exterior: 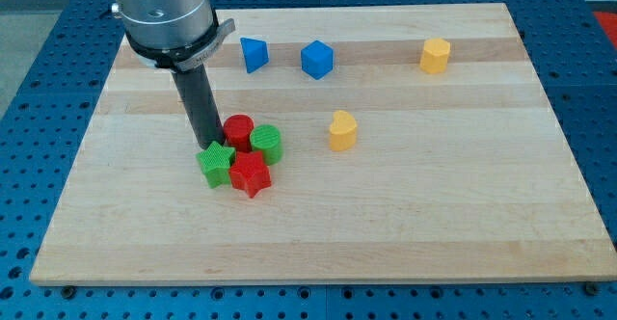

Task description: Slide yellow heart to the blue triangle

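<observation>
Boards of pale wood [434,214] rest on blue pegboard [48,89]; my tip [208,146], a jawless tool, touches the green star [216,163].

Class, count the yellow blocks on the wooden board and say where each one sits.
2. One yellow block sits near the view's top right; the other yellow block lies mid-board, right of the red and green cluster. None seems hidden, though the arm covers a little board.
</observation>
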